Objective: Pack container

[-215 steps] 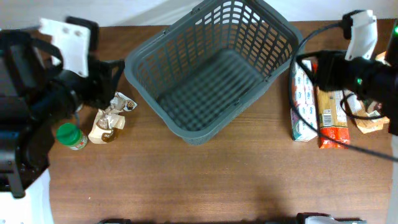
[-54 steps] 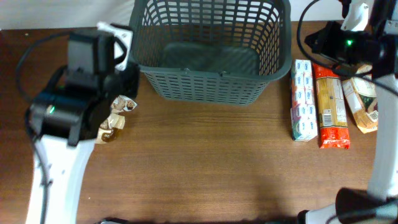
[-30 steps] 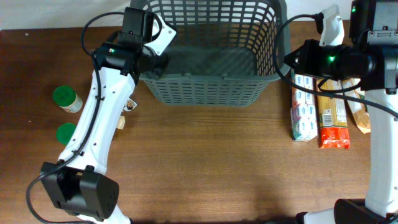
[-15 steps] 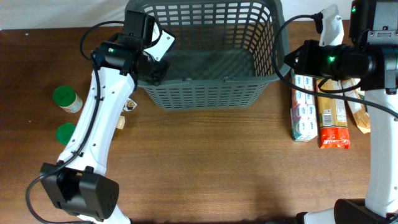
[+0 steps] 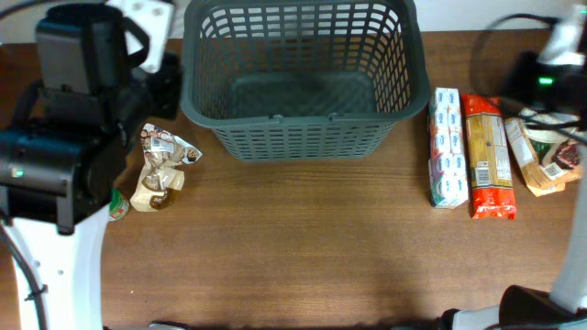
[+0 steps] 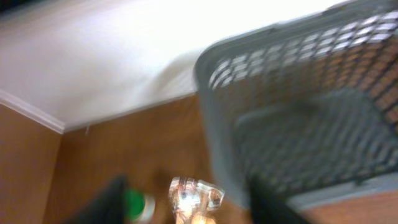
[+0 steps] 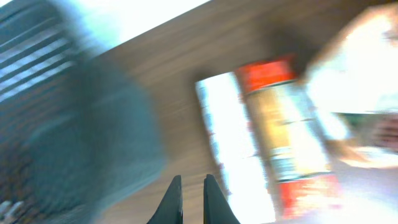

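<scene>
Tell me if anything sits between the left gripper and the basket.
Nothing visible does. From the left wrist, the basket lies ahead and to the right of the open left gripper. The crumpled packet and green-lidded jar lie on the table left of the basket, below the gripper, not between the two.

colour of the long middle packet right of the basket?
The long packet is orange-red with a yellowish middle; overhead view shows it best.

Overhead: we look straight down on the whole bench [image 5: 303, 257]. Left wrist: high, tilted, blurred, facing the container [image 6: 280, 59] corner and back wall [image 6: 93, 56]. Right wrist: blurred, close, facing down on packets [image 7: 280, 137] beside the container. Overhead covers both patches.
</scene>
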`<action>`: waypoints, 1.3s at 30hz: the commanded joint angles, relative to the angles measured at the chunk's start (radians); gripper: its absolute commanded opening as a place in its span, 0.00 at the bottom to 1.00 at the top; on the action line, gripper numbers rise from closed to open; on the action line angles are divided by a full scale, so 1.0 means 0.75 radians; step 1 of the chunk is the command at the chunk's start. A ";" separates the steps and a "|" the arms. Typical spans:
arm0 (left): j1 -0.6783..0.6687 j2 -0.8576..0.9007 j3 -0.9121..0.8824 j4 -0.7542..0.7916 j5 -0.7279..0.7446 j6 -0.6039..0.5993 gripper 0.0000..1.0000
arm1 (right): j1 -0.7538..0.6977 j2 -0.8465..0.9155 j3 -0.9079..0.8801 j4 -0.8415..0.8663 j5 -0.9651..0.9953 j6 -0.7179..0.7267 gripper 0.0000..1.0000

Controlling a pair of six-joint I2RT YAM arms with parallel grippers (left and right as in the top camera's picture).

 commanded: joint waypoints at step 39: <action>0.190 0.130 -0.031 -0.147 -0.084 -0.078 0.99 | -0.602 0.561 0.008 0.330 -0.141 -0.791 0.99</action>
